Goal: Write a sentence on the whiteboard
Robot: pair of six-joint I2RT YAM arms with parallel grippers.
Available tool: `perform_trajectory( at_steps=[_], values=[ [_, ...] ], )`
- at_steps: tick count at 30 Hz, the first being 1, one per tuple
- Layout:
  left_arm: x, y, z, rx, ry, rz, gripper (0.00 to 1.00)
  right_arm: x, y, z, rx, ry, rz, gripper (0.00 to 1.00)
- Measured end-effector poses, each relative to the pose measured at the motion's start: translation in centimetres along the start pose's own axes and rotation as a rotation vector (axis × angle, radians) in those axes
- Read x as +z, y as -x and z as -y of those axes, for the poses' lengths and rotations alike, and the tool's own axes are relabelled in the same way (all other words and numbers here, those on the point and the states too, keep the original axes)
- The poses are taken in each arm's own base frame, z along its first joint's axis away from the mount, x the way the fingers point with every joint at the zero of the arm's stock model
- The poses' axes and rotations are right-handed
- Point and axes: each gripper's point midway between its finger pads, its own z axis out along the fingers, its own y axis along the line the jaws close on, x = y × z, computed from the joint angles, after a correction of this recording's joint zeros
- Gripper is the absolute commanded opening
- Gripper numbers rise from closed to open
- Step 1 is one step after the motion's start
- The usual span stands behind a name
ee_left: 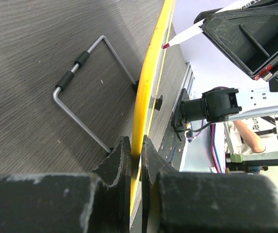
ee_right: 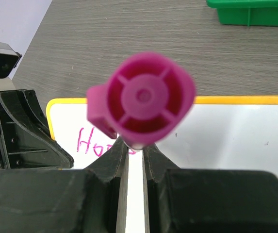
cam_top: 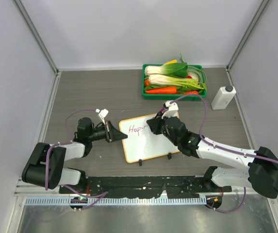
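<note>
Grey tabletop (cam_top: 105, 87): left tool (ee_left: 135, 144) tight on whiteboard (cam_top: 151, 143) rim, right tool (ee_right: 135, 149) around marker (ee_right: 146, 97).

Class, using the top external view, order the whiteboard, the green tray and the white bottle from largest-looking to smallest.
1. Whiteboard and green tray: look about alike, too close to rank.
2. White bottle: clearly smallest.

1. Left arm (cam_top: 71, 148): elbow folded low, forearm reaching right; left hand (cam_top: 121, 136) closed on the whiteboard (cam_top: 151, 143) edge.
2. Right arm (cam_top: 221, 151): stretched leftward; right hand (cam_top: 153, 124) angled down, closed on a marker (ee_right: 146, 99).
</note>
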Motion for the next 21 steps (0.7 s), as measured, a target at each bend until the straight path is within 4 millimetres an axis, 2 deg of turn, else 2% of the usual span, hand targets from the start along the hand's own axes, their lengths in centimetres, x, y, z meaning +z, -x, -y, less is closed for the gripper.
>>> perform_trajectory(
  at_steps=[21],
  values=[
    [0.0, 0.0, 0.0, -0.002, 0.001, -0.001, 0.0, 0.2, -0.9, -0.9, -0.001, 0.052, -0.05, 0.01]
  ],
)
